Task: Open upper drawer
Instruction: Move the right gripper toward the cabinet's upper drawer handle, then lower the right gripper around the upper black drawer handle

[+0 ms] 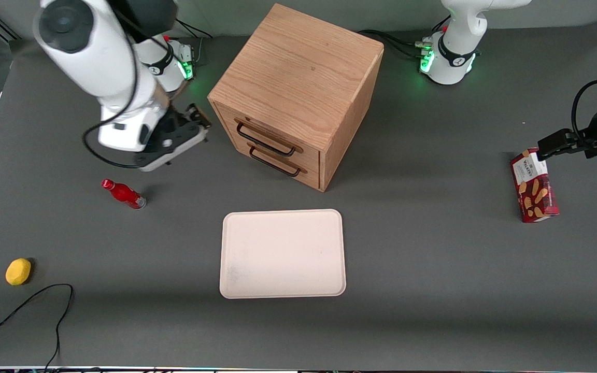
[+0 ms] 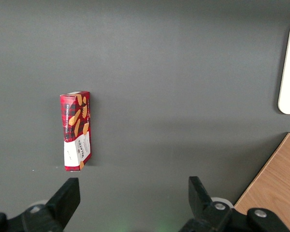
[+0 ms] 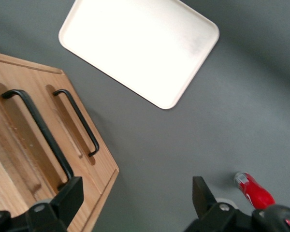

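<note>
One worktop [image 1: 433, 259], grey. One oak cabinet [image 1: 298, 77], the landmark, holding two shut drawers. One cream tray [image 1: 283, 254], nearer the front camera than the cabinet. One claw [image 3: 135, 203], empty, fingers wide apart, raised beside the cabinet front, toward the working arm's end. One upper drawer [image 1: 272, 135], topmost in the cabinet; its front faces the claw and its black bar handle [image 1: 265, 139] runs level along the panel. One biscuit box [image 1: 534, 186], toward the parked arm's end. One red bottle [image 1: 123, 194], lying below the claw. One yellow lump [image 1: 18, 271], farthest from the cabinet.
</note>
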`<action>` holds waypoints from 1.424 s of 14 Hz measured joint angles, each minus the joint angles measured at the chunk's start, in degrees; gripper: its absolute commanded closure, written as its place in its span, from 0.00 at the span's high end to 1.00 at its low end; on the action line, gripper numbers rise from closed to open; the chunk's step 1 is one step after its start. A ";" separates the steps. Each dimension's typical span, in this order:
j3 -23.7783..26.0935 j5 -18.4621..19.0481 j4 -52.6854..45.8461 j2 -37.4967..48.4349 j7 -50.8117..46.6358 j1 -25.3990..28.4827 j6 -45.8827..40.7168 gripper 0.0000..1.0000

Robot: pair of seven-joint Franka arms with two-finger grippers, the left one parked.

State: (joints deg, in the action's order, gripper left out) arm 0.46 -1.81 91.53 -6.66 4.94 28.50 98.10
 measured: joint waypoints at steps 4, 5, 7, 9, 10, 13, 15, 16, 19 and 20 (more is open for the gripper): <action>-0.05 0.00 0.00 -1.87 -0.33 3.86 2.07 1.00; -0.05 0.00 0.00 -2.32 -0.79 4.67 2.41 1.00; -0.05 0.00 0.00 -2.99 -1.40 6.08 2.91 1.00; -0.05 0.00 0.00 -3.15 -1.53 6.84 2.98 1.00; -0.05 0.00 -0.02 -3.15 -1.53 7.04 2.99 1.00; -0.04 0.00 -0.03 -3.15 -1.53 8.16 2.99 1.00; -0.01 0.00 -0.03 -3.15 -1.37 8.87 2.99 1.00; -0.01 0.00 -0.03 -3.15 -1.12 9.19 2.99 1.00; -0.03 0.00 -0.02 -3.15 0.44 9.50 2.99 1.00; -0.09 0.00 -0.02 -3.15 1.69 9.50 2.99 1.00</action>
State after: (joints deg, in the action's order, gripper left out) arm 0.37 -1.81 91.50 -9.81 6.63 38.00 101.09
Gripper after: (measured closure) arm 0.000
